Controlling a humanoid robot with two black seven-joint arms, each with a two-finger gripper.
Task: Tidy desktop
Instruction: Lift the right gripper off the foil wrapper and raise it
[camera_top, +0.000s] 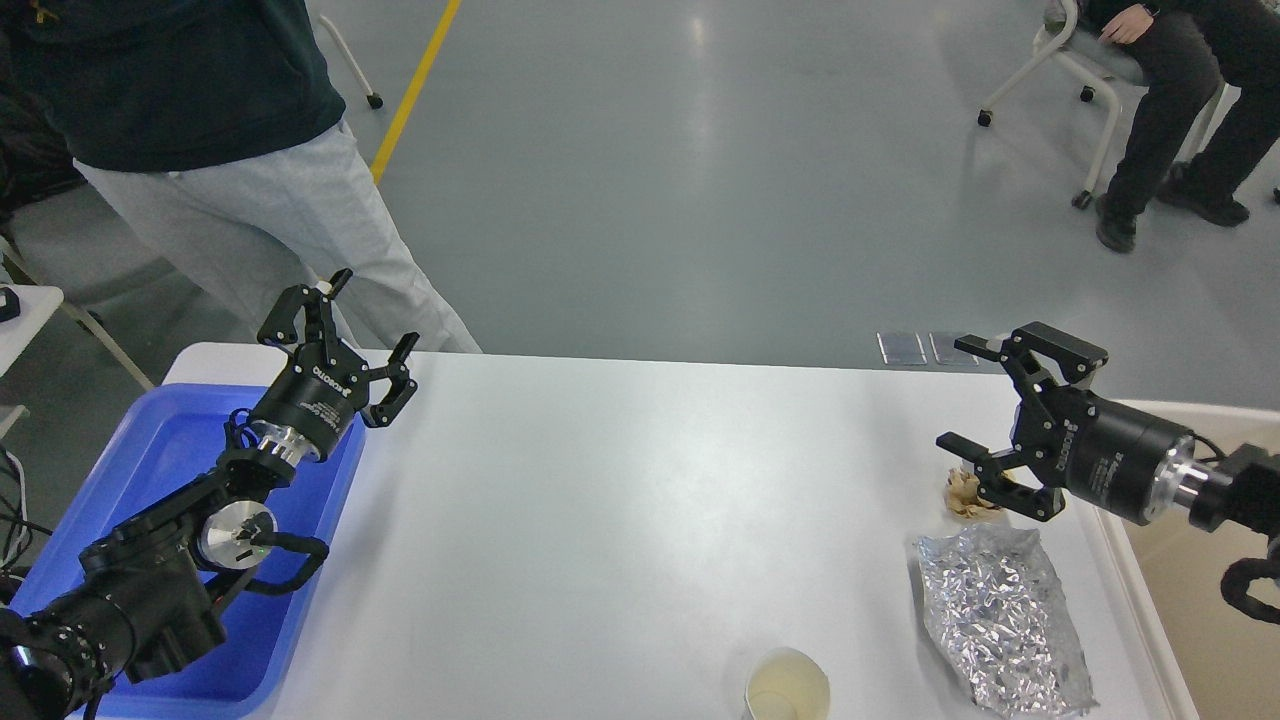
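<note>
The white desktop (620, 500) fills the middle of the head view. On its right part lie a crumpled brown paper ball (962, 491), a crinkled silver foil bag (1000, 620) and, at the front edge, a paper cup (788, 688) with yellowish liquid. My right gripper (975, 395) is open and empty, held high over the right end of the desktop. My left gripper (345, 320) is open and empty, raised over the far left corner.
A blue plastic tray (170, 450) sits at the left end under my left arm. A beige bin (1200, 560) stands off the right edge. A person (230, 150) stands behind the left corner. Another sits on a chair (1170, 80) far right.
</note>
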